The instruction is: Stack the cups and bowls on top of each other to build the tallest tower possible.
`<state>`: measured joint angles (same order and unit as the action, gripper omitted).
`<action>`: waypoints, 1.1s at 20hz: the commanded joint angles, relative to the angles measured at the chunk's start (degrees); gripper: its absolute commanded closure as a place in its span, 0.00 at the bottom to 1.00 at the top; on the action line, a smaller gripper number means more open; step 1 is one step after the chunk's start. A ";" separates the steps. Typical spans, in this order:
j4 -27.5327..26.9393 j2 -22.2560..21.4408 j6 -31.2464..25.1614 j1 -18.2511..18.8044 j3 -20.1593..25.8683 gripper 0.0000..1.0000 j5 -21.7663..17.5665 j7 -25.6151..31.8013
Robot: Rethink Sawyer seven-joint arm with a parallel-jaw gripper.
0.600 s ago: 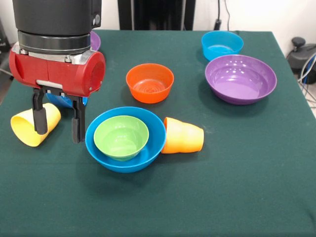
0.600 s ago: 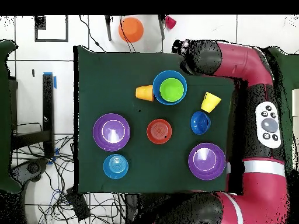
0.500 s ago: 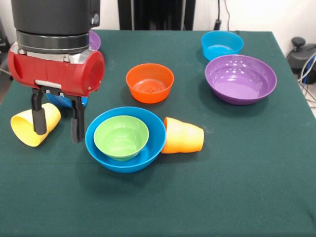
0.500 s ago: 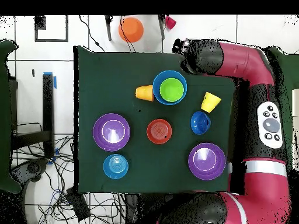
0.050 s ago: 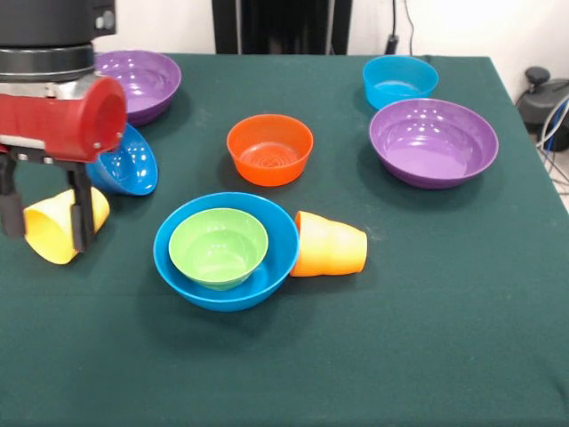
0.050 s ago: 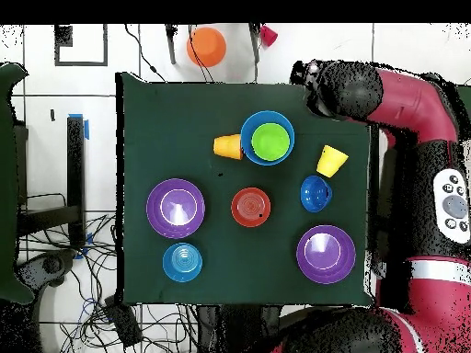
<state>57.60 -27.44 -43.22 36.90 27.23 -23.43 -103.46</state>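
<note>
While the gripper point(image 5: 46, 222) hung spread high in front of the tipped yellow cup point(image 5: 59, 226), a tilted glossy dark blue bowl point(image 5: 127, 165) lay just behind. Nearby, the round green bowl point(image 5: 218, 246) sat nested in the large blue bowl point(image 5: 267, 267), whose rim touched the toppled orange cup point(image 5: 331, 245).

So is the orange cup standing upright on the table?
No, the orange cup lies on its side, touching the rim of the large blue bowl that holds the green bowl.
</note>
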 commanded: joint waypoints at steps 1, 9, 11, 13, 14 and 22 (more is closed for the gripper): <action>4.12 1.48 -5.02 0.06 3.54 0.00 -3.54 19.30; 4.96 1.77 -4.72 0.38 2.96 0.00 -4.48 20.61; 5.54 1.73 -4.07 0.24 2.38 0.00 -4.76 19.45; 6.46 1.75 -2.65 0.27 2.17 0.00 -5.28 19.01; 7.05 2.02 -1.78 0.49 2.32 0.00 -5.08 18.35; 14.73 -1.96 0.84 0.09 0.66 0.00 -5.34 13.52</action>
<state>61.90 -27.67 -42.80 38.09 27.30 -24.19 -101.99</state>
